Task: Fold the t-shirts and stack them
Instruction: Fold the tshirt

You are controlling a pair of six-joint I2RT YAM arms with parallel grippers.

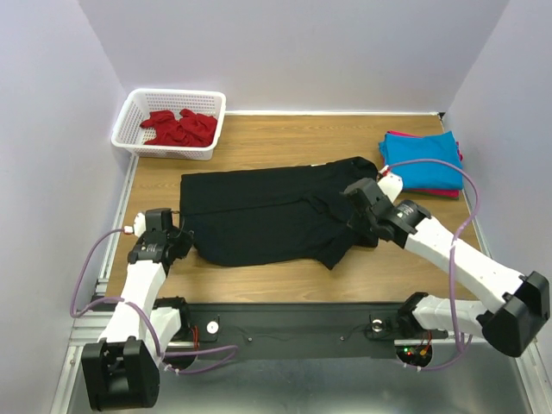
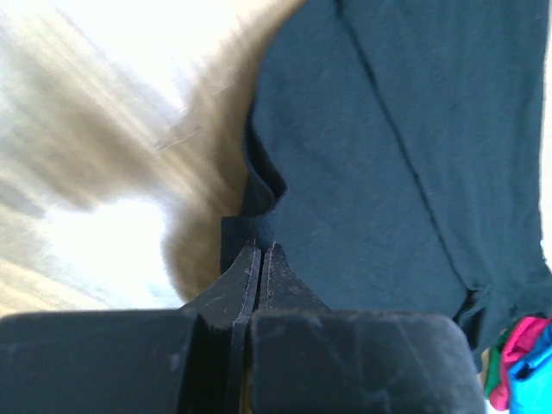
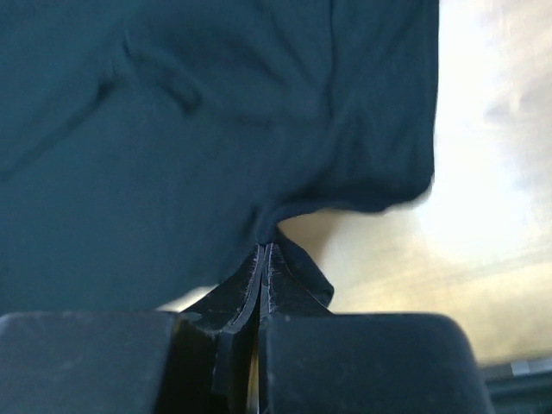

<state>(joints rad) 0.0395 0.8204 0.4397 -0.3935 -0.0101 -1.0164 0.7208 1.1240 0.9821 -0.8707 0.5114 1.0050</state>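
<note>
A: Your black t-shirt (image 1: 267, 216) lies spread across the middle of the desk (image 1: 259, 138), running left to right, with wrinkles toward its right end.

B: You have it at both ends. Your left hand (image 2: 260, 254) is clenched on a small fold of the edge at the shirt's left end. Your right hand (image 3: 265, 254) is pinched tight on the edge at the right end, near what looks like a sleeve.

A: Treat it as light, limp cloth. It will sag between your two grips and drag on the wood, so I'd judge that lifting both ends together and level keeps it from bunching.

B: Each pinch looks thin, just a bit of edge between the pads. Soft knit can slip out of a bite like that, so go gently. For a fold, hold hem corners and shoulder seams, not the loose middle.

A: The turquoise shirt (image 1: 423, 164) sits folded at the far right of the desk, on top of a red shirt (image 1: 444, 193).

B: More red shirts (image 1: 181, 128) are heaped in the white basket (image 1: 125, 121) at the far left corner, well apart from the black one.

A: Any brand or label to read?

B: None I can make out. The black cloth is plain in every view, with no print or tag showing.
</note>
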